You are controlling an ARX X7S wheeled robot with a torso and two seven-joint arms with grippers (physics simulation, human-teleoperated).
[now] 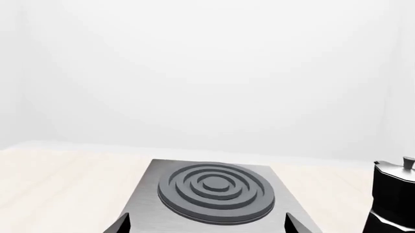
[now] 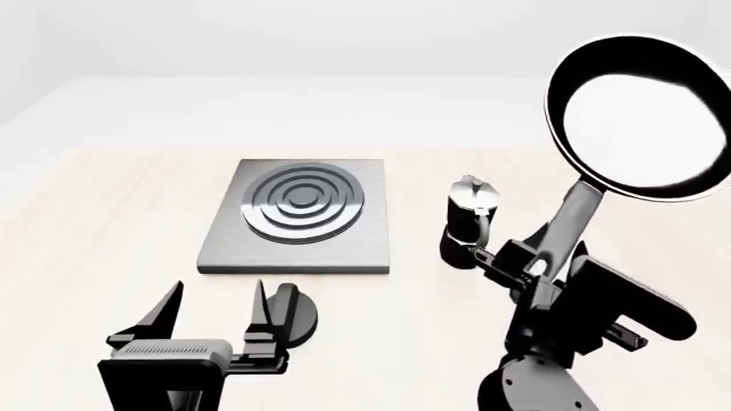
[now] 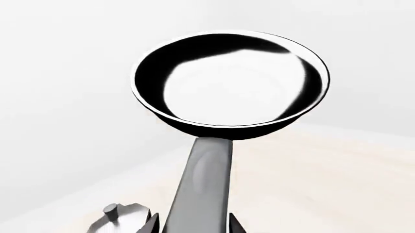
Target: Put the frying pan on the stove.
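The glossy black frying pan [image 2: 638, 120] is held high above the table at the right, bowl tilted up, its long handle running down into my right gripper [image 2: 546, 257], which is shut on the handle. In the right wrist view the pan [image 3: 230, 82] fills the middle and the handle [image 3: 201, 189] passes between the fingertips. The stove [image 2: 300, 224], a grey square plate with a dark ring burner, lies flat left of centre. It also shows in the left wrist view [image 1: 217, 191]. My left gripper [image 2: 215, 315] is open and empty, in front of the stove.
A black-and-silver moka pot [image 2: 470, 221] stands between the stove and my right gripper; it also shows in the left wrist view [image 1: 392, 194] and the right wrist view [image 3: 123, 221]. A small black round knob [image 2: 294, 314] lies by my left gripper. The wooden table [image 2: 92, 223] stretches around.
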